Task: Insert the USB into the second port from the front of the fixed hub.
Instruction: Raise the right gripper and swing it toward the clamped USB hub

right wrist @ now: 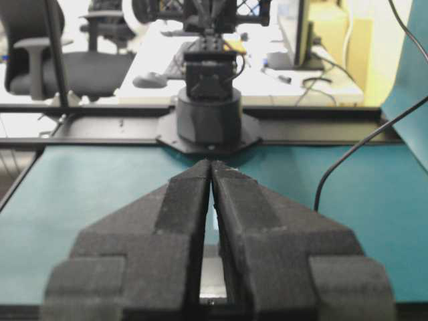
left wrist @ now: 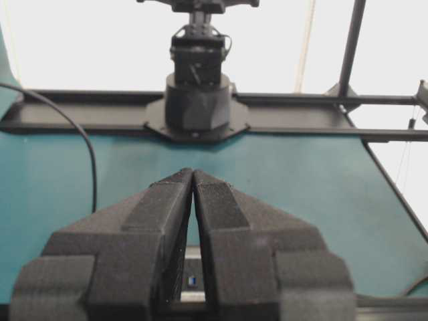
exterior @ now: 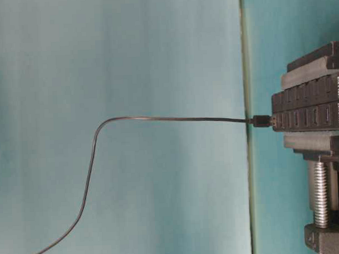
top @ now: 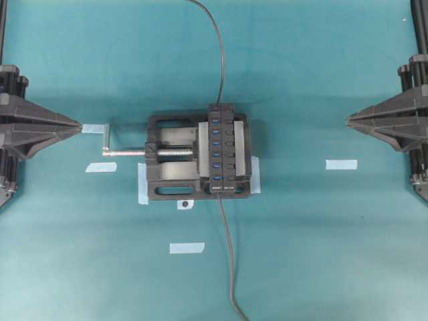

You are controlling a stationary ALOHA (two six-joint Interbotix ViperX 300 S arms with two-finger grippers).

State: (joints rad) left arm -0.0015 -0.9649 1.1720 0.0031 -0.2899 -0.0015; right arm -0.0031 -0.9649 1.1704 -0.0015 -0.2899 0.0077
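**Item: the fixed hub** (top: 221,150). A black bar with a row of blue slots. It is clamped in a black vise (top: 167,180) at the middle of the tabletop (top: 321,254), its long axis running from the far edge to the near edge. Its thicker cable (top: 229,254) leaves the labelled end toward the near edge.

**Item: the USB** (exterior: 262,121). A small black plug lying level against the hub's far end. The views do not show whether it is seated in anything there. Its thin cable (exterior: 158,118) trails off toward the far edge.

**Item: left gripper** (top: 79,126). It sits near the left edge, well apart from the vise. The fingers are pressed together and hold nothing.

**Item: right gripper** (top: 349,120). It sits near the right edge, also well apart. The fingers are together with only a sliver between them, and they hold nothing.

**Status (judged).** The plug has not been picked up, so the step in hand is the reach and grasp.

**Handling notes (judged).**
- Spread one gripper's fingers before descending.
- Grip the plug body across its flat sides, not the cable, so that it cannot swivel.
- Draw it straight back along the hub's axis to free it, then lift.
- Count the slots from the labelled end, which is probably the front, and pick the second.
- Square the plug to the slot and press straight down. The vise holds the hub, so any tilt would jam.
- Keep the thin cable slack.
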